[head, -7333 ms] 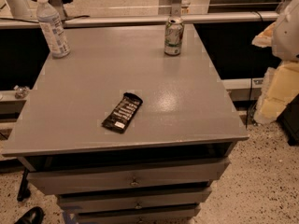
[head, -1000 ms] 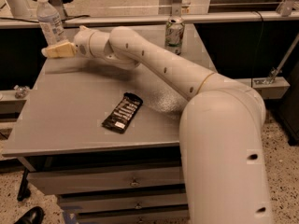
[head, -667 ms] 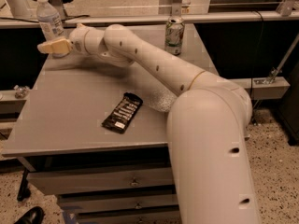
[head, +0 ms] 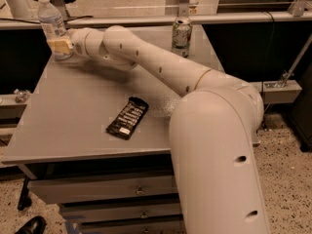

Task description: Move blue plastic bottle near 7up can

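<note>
Reaching step: the gripper (head: 59, 45) is at the blue plastic bottle (head: 49, 18) (far-left corner of the worktop (head: 73, 106)); closed or not, I cannot tell; next probably grasp, then carry toward the 7up can (head: 181, 33).

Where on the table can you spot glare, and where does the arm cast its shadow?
Camera view: a pale glare patch lies on the table just right of the black snack wrapper. Camera view: a soft shadow runs beneath the arm, darkest by the end effector, which sits at the blue plastic bottle.
</note>
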Motion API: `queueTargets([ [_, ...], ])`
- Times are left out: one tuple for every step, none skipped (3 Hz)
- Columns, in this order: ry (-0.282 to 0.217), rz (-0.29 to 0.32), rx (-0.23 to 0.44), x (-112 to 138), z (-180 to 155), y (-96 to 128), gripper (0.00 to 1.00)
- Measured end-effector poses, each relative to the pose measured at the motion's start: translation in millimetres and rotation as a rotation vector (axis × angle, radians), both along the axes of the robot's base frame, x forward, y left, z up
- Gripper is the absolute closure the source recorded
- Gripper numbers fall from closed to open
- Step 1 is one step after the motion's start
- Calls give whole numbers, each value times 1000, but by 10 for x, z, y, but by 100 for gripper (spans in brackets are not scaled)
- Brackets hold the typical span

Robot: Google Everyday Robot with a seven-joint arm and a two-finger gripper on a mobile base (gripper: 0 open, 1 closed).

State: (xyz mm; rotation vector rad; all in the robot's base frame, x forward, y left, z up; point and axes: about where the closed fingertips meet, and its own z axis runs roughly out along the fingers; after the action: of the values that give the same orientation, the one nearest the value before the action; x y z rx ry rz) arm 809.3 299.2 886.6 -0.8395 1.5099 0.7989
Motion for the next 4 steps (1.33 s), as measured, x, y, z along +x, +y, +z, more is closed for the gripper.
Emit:
queueTargets([
  [12, -29, -5, -36, -40, -110, 66],
  [11, -54, 6, -106, 5, -300, 90],
  [8, -80, 14, -220, 38, -576, 100],
  [3, -121, 15, -340, 63, -982, 100],
])
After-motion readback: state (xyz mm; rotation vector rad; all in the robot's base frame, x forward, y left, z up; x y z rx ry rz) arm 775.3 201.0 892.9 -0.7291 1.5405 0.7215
